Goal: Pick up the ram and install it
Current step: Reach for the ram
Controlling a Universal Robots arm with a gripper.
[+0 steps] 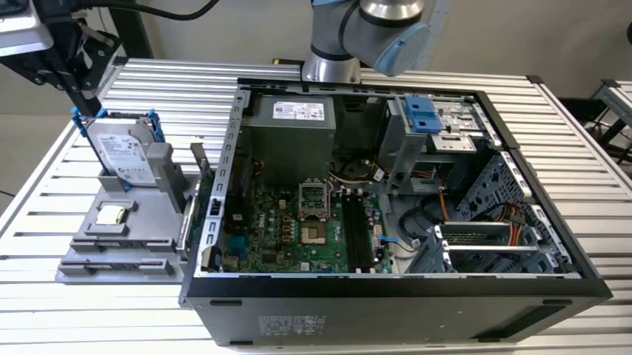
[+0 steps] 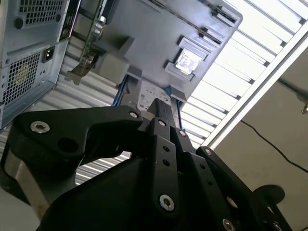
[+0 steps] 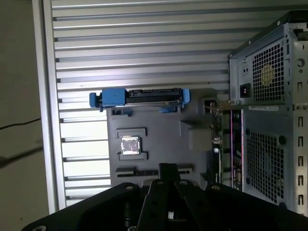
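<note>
As it hangs over the bench (image 3: 144, 48), the gripper (image 3: 167, 169), pressed together on nothing, points at the grey tray (image 3: 163, 137) beside the computer (image 3: 269, 144).

I'm looking at an open case (image 1: 395, 290) on the slatted table (image 1: 168, 89). Inside the case: motherboard (image 1: 281, 240), power supply (image 1: 291, 144). Just beside the case, on the exterior view's left, a gray tray (image 1: 129, 255) holds a hard drive (image 1: 123, 151) standing up and a processor (image 1: 111, 214) lying flat.
</note>
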